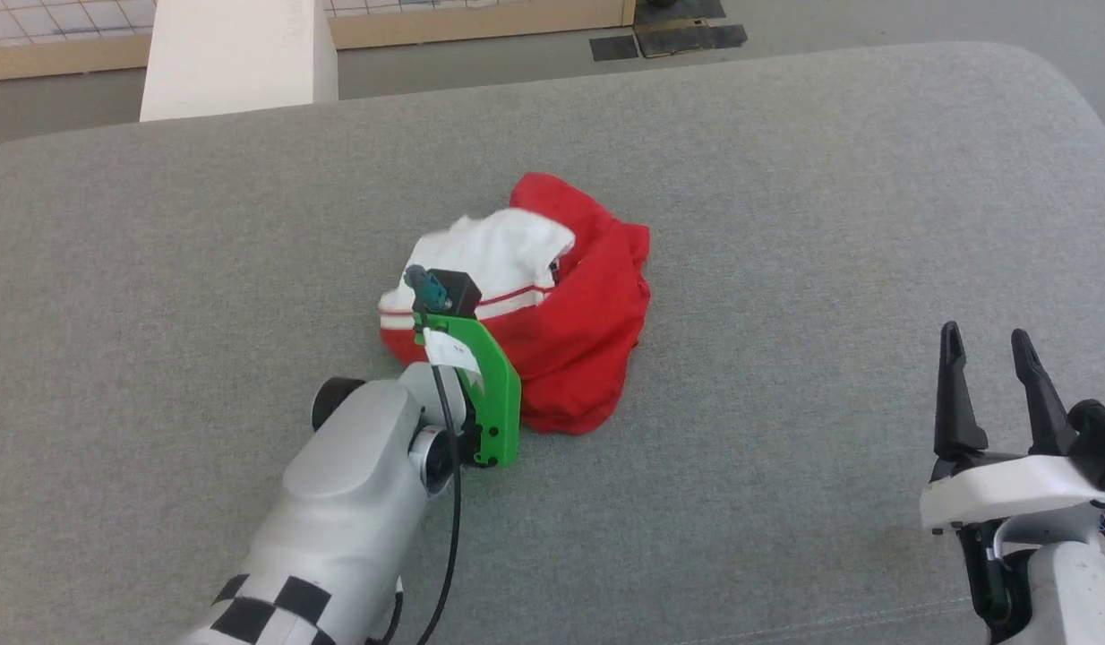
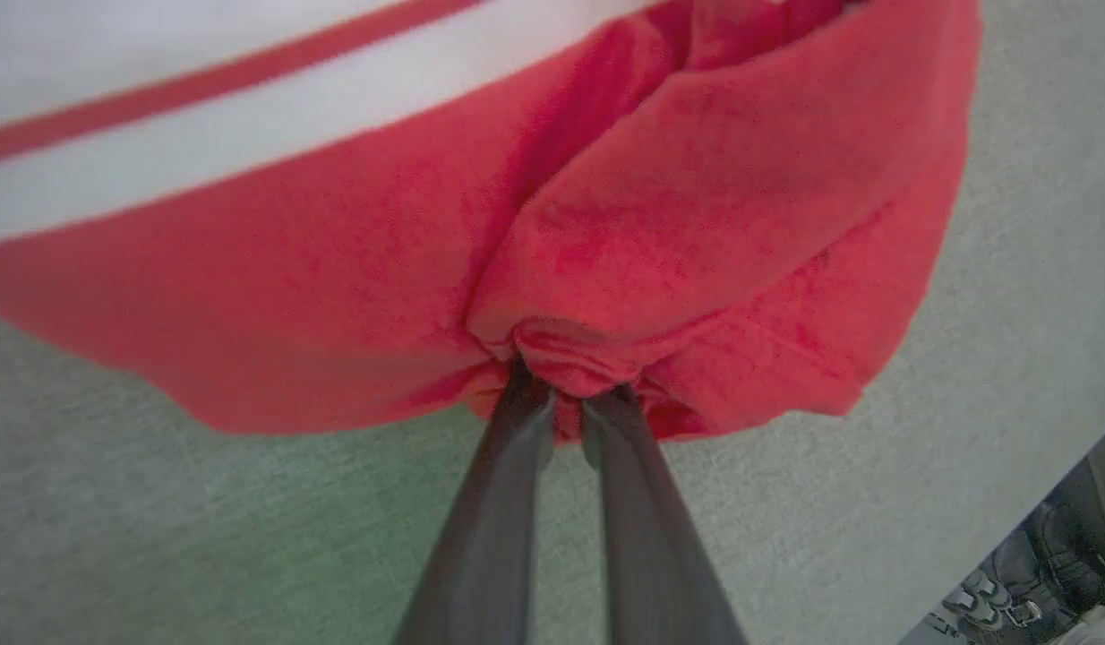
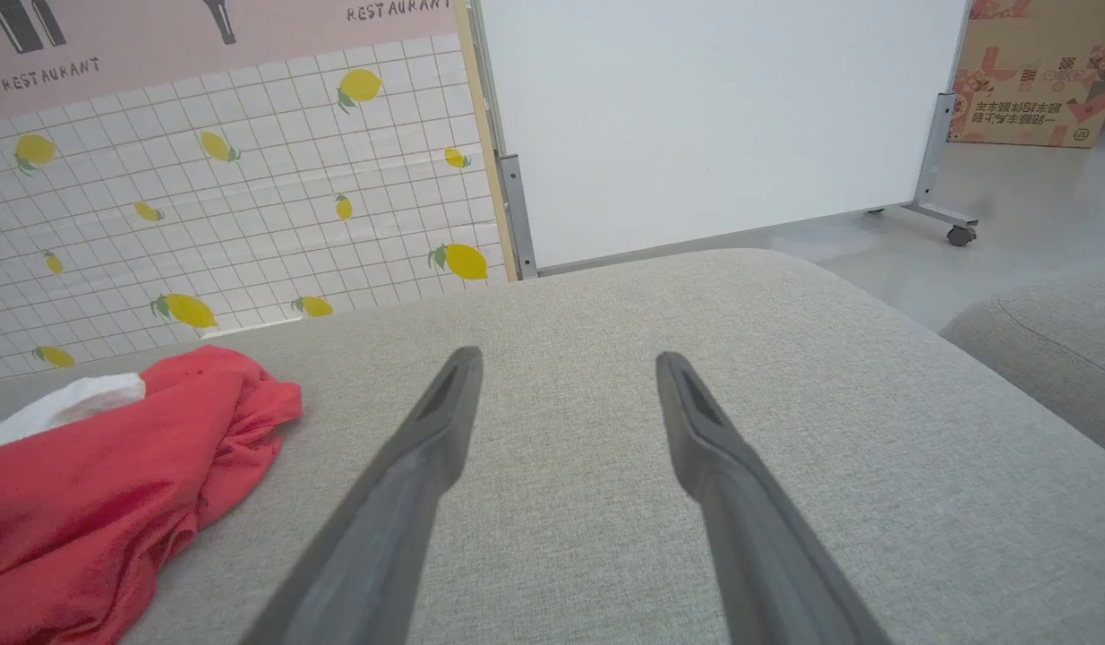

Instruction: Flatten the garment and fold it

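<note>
The garment [image 1: 570, 313] lies crumpled in a heap in the middle of the grey cushion, red with a white sleeve and striped trim on top. My left arm reaches into its near edge, and its green bracket hides the fingers in the head view. In the left wrist view my left gripper [image 2: 566, 399] is shut on a bunched fold of the red garment [image 2: 696, 224], the two fingers nearly touching. My right gripper [image 1: 991, 345] stands open at the lower right, well clear of the cloth. The right wrist view has the garment [image 3: 114, 484] at its left and the right gripper [image 3: 566, 363] over bare cushion.
The wide grey cushion [image 1: 830, 179] carries the work, with bare fabric on all sides of the heap. Beyond its far edge stand a white pillar [image 1: 239, 54], a lemon-print wall [image 3: 230, 206] and a white board on wheels [image 3: 714, 116]. Another grey cushion [image 3: 1045, 340] lies to the right.
</note>
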Tool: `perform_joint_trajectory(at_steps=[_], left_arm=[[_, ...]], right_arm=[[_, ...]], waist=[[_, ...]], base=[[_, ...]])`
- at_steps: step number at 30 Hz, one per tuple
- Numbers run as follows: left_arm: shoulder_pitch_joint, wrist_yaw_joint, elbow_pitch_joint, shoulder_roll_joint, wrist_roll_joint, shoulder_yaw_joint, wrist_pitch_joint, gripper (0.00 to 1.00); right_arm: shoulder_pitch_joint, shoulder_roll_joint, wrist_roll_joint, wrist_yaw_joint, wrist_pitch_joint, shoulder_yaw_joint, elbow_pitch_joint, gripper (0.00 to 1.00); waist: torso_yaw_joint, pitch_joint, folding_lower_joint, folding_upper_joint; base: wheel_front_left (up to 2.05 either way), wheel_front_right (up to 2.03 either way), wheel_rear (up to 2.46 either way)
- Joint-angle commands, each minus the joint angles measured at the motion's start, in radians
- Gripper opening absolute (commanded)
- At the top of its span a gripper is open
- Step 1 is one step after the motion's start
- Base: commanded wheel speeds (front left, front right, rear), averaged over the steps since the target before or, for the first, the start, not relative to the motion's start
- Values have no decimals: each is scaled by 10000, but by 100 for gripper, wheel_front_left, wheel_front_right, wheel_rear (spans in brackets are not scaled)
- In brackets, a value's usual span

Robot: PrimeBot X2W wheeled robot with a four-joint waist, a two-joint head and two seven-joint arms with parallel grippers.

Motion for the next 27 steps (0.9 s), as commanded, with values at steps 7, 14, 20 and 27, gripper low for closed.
perform_joint_trajectory(at_steps=[7, 14, 20, 27], left_arm=[[151, 377, -732, -25, -1520, -409, 582, 100], [-383, 521, -1715, -26, -2884, 366, 679, 100], [-455, 752, -3032, 641, -3338, 1686, -738, 100], [456, 1225, -4138, 2055, -2040, 2517, -4035, 100]], right_arm=[[55, 8, 86, -15, -82, 4, 145, 100], [453, 9, 95, -15, -84, 26, 185, 100], [668, 9, 199, -15, -84, 171, 127, 100], [717, 9, 251, -15, -85, 281, 158, 100]], waist=[[460, -459, 1, 0], [1026, -1256, 1, 0], [1380, -1646, 1, 0], [1610, -1777, 1, 0]], base=[[0, 0, 0], [0, 0, 0], [0, 0, 0], [0, 0, 0]])
